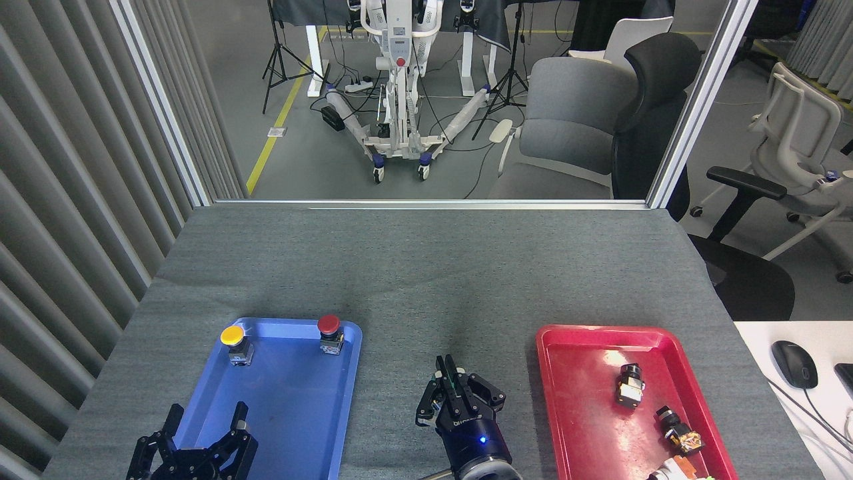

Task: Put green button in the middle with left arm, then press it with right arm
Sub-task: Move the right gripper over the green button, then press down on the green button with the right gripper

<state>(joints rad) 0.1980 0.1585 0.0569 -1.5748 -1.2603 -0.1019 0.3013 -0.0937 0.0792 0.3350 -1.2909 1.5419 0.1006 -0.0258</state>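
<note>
The green button [454, 383] stands on the bare grey middle [426, 293] of the table, between the two trays. It is almost wholly covered; only a sliver of green shows. My right gripper [448, 375] sits directly over it with its fingers drawn together, shut, pointing away from me. I cannot tell whether it touches the cap. My left gripper [200, 433] is at the bottom left, over the near end of the blue tray [346, 400], open with spread fingers and holding nothing.
A yellow button [233, 339] and a red button [329, 329] stand at the blue tray's far end. The red tray [566, 400] on the right holds several small parts. A computer mouse [794, 363] lies on a white desk at the far right.
</note>
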